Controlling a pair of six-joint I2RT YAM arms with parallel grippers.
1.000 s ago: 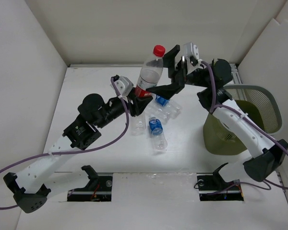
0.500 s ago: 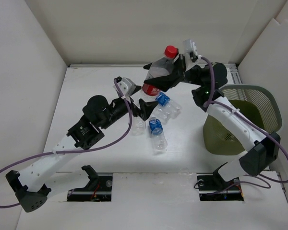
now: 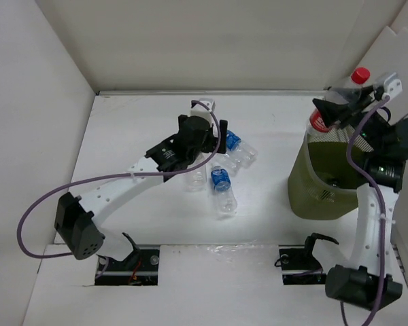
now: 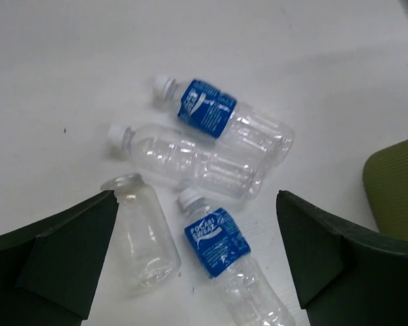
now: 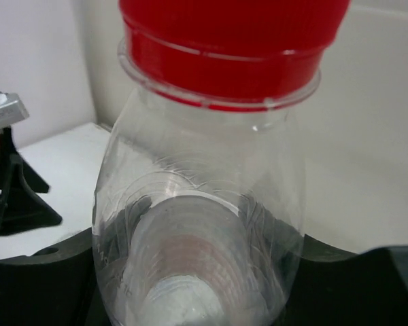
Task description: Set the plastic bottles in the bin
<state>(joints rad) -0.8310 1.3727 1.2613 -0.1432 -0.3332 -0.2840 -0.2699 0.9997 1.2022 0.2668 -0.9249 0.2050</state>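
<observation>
A clear plastic bottle with a red cap point(image 3: 360, 75) and red label is held tilted over the olive-green bin point(image 3: 313, 193), and my right gripper point(image 3: 336, 109) is shut on its body. In the right wrist view the bottle point(image 5: 204, 204) fills the frame between the fingers point(image 5: 51, 275). My left gripper point(image 3: 216, 139) hovers open over several bottles lying on the table: two blue-labelled ones point(image 4: 207, 109) point(image 4: 217, 241), a plain white-capped one point(image 4: 183, 159) and a capless clear one point(image 4: 139, 234). Nothing is between its fingers point(image 4: 68, 261).
White walls close in the table on the left, back and right. The bin stands against the right wall, and its olive side shows at the right edge of the left wrist view point(image 4: 394, 187). The right arm rises beside the bin.
The left gripper let go of the red-capped bottle, opened and swung over the lying bottles. The right gripper closed on that bottle and carried it right, to above the bin.
</observation>
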